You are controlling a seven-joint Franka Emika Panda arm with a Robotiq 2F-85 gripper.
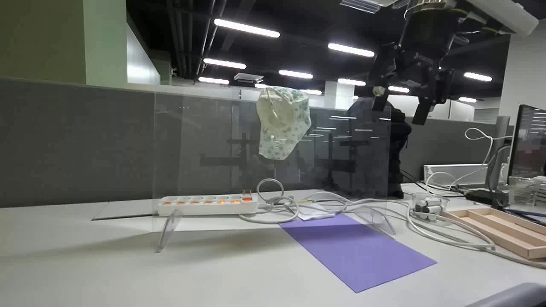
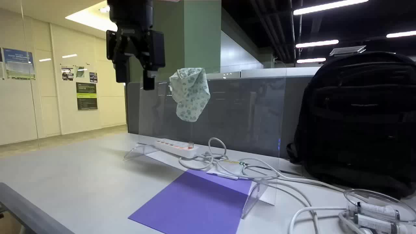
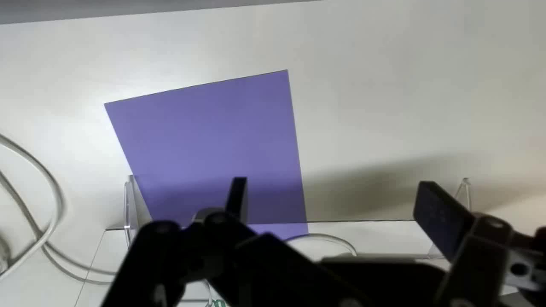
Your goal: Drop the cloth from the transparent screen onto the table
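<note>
The pale green patterned cloth (image 1: 283, 123) hangs over the top edge of the transparent screen (image 1: 200, 145). In an exterior view the cloth (image 2: 191, 94) drapes down over the upper part of the screen (image 2: 250, 113). The screen stands upright on clear feet on the white table (image 1: 98, 264). My gripper (image 1: 400, 108) is open and empty, in the air at about the height of the screen's top and apart from the cloth; it also shows in an exterior view (image 2: 135, 79). In the wrist view my open fingers (image 3: 335, 192) are above the table, and the cloth does not show there.
A purple sheet (image 1: 354, 251) lies partly under the screen. A white power strip (image 1: 209, 205) and looped cables (image 1: 277, 204) are behind it. A black backpack (image 2: 360, 123), a clear cup of small bottles (image 1: 428, 207), a wooden tray (image 1: 499, 230) and a monitor (image 1: 529, 140) stand around.
</note>
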